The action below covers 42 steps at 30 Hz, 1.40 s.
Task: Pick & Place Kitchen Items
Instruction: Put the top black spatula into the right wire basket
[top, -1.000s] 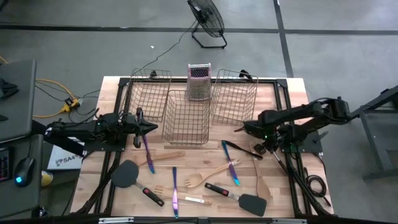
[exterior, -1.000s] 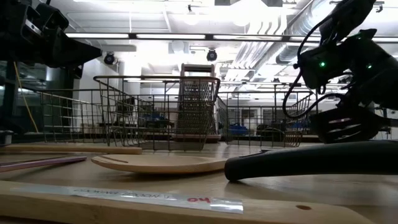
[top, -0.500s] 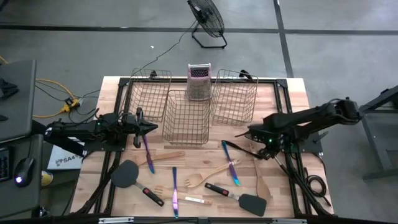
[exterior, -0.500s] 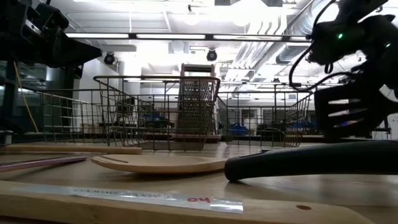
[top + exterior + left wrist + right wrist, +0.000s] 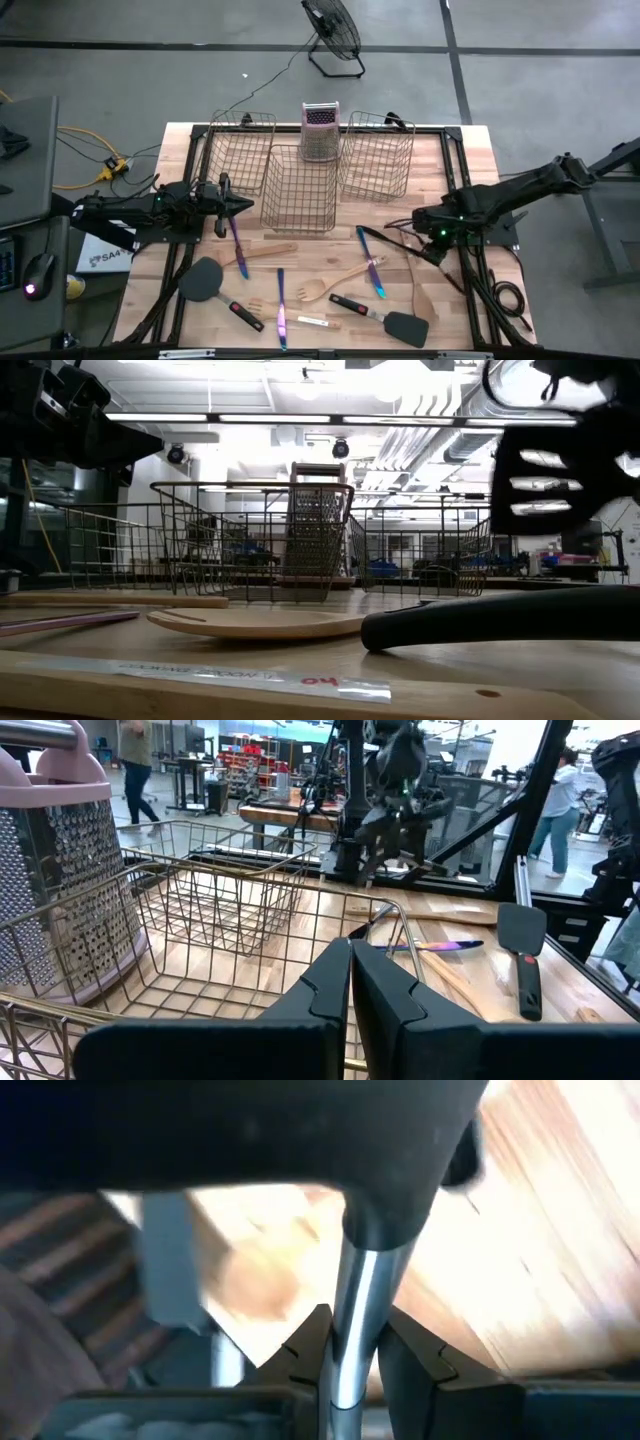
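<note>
The right gripper (image 5: 352, 1345) has its fingers pinched on the thin metal shaft of a black slotted spatula (image 5: 560, 470), whose head shows lifted off the table in the low view; from above this gripper (image 5: 422, 225) sits over the table's right part, just beside the right wire basket (image 5: 376, 155). The left gripper (image 5: 350, 985) has its fingers pressed fully together on nothing, and it (image 5: 243, 204) hangs by the left edge of the middle basket (image 5: 298, 190).

The other utensils lie spread on the front half of the wooden table (image 5: 470, 150): an iridescent purple knife (image 5: 238, 243) near the left gripper, a black spatula with a red-black handle (image 5: 212, 287), a second iridescent piece (image 5: 281, 306), a wooden fork (image 5: 335, 282), another iridescent piece (image 5: 371, 262), a wooden spoon (image 5: 419, 288) and a second black spatula (image 5: 385, 317).

Behind them stand three wire baskets; the left basket (image 5: 238, 150) and the right one flank an upright metal box grater (image 5: 320, 131) (pink-topped), which stands just behind the middle basket.

Beyond the table's far edge, a floor fan (image 5: 333, 30) stands on the grey floor. The left wrist view looks into a workshop where a person (image 5: 135, 760) walks.
</note>
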Motion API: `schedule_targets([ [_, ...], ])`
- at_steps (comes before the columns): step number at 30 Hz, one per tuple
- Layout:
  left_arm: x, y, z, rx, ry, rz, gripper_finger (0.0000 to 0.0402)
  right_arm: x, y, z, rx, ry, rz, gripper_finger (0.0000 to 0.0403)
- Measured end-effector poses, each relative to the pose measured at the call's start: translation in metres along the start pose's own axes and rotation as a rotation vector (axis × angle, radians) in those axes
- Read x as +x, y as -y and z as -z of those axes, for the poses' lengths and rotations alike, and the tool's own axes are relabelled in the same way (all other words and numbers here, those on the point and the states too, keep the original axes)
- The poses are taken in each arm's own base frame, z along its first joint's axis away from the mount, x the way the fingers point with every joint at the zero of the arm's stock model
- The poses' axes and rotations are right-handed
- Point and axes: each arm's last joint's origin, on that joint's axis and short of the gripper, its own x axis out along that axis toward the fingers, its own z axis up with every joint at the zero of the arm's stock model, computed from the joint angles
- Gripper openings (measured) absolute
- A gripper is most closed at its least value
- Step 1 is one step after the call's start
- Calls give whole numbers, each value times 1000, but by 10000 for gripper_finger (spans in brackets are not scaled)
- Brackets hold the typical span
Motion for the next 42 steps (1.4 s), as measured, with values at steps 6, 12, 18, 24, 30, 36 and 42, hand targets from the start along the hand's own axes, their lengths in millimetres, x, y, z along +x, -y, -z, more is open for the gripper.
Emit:
schedule_targets([
  [6, 0, 0, 0, 0, 0, 0, 15, -16, -15, -3, -91, 281, -162, 52],
  [12, 0, 0, 0, 0, 0, 0, 15, -33, -25, -7, -140, 548, -273, 51],
  [18, 0, 0, 0, 0, 0, 1, 15, -52, -34, -10, -209, 764, -392, 51],
  [24, 0, 0, 0, 0, 0, 0, 15, -72, -37, -18, -270, 923, -472, 49],
  [30, 0, 0, 0, 0, 0, 0, 15, -101, -38, -26, -306, 1036, -430, 49],
  [36, 0, 0, 0, 0, 0, 0, 15, -129, -38, -42, -281, 1128, -323, 49],
  [42, 0, 0, 0, 0, 0, 0, 15, -158, -37, -70, -222, 1206, -194, 49],
])
